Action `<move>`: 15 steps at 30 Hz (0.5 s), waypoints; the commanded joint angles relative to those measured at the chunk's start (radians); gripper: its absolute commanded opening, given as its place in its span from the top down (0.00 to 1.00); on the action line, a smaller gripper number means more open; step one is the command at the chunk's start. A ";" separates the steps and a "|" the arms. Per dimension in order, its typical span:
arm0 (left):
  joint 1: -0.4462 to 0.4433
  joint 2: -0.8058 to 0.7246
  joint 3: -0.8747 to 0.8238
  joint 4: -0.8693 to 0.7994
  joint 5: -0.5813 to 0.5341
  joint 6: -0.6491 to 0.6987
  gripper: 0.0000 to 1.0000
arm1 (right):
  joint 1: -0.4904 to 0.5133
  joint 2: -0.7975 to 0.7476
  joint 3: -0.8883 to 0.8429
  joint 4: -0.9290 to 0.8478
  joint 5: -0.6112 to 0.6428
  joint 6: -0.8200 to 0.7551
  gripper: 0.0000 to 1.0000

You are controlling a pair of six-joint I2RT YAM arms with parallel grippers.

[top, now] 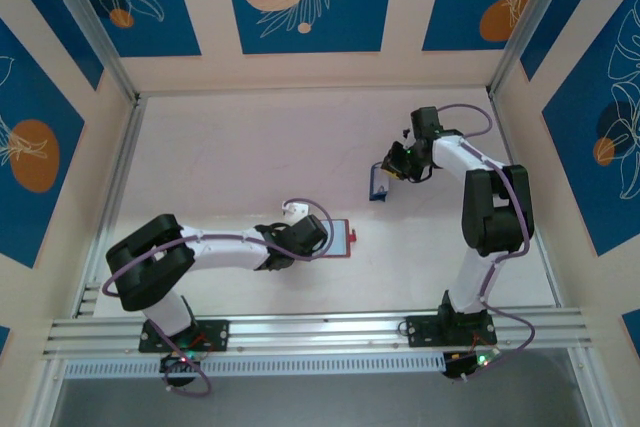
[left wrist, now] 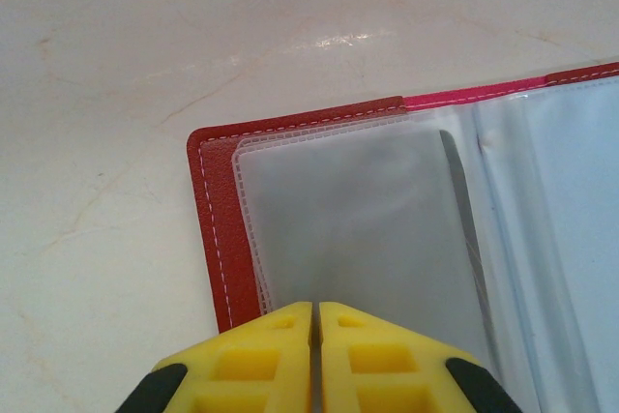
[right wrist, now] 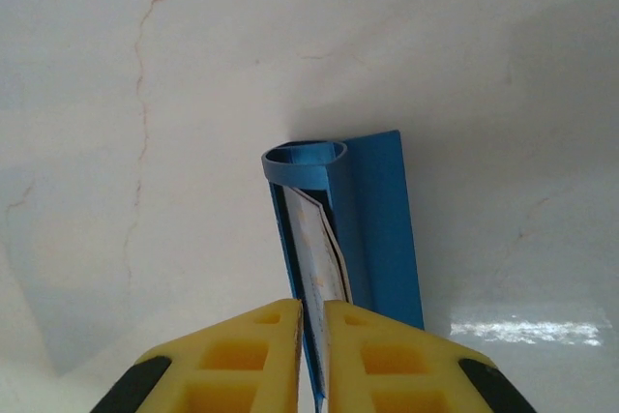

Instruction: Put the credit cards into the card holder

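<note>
Toward the near edge of the counter [top: 230,147], about midway across: the card holder [top: 343,239] [left wrist: 218,229] lies open and flat, red cover down, clear sleeves facing up.
Left fingers [top: 318,237] [left wrist: 290,336]: pressed together with only a hairline slit between them. They sit over the near edge of a clear sleeve, close to the holder's stitched red corner. Whether they pinch any of the sleeve cannot be told.
Blue sleeve [top: 378,187] [right wrist: 382,229]: stands on edge on the counter, well apart from the card holder, toward the right rear, with its far end curled into a loop.
Yellowish card [right wrist: 319,249]: upright inside the blue sleeve, against one wall.
Right fingers [top: 390,171] [right wrist: 285,331]: almost together, pinching the card's near end along with the blue wall beside it.
</note>
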 commanded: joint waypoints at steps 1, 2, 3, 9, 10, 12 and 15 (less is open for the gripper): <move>0.006 0.050 -0.013 -0.078 0.058 -0.005 0.91 | 0.013 -0.025 0.023 -0.055 0.061 -0.024 0.85; 0.006 0.050 -0.013 -0.079 0.058 -0.004 0.91 | 0.016 -0.031 0.020 -0.052 0.072 -0.023 0.85; 0.007 0.049 -0.013 -0.080 0.058 -0.004 0.91 | 0.018 -0.041 0.016 -0.049 0.078 -0.022 0.85; 0.006 0.052 -0.012 -0.083 0.054 -0.005 0.91 | 0.033 -0.077 0.021 -0.075 0.151 -0.027 0.83; 0.006 0.052 -0.011 -0.084 0.053 -0.005 0.91 | 0.037 -0.080 0.022 -0.079 0.164 -0.029 0.83; 0.006 0.050 -0.010 -0.083 0.052 -0.004 0.91 | 0.047 -0.085 0.024 -0.083 0.189 -0.035 0.81; 0.007 0.043 -0.003 -0.087 0.056 0.000 0.91 | 0.050 -0.061 0.040 -0.100 0.177 -0.039 0.80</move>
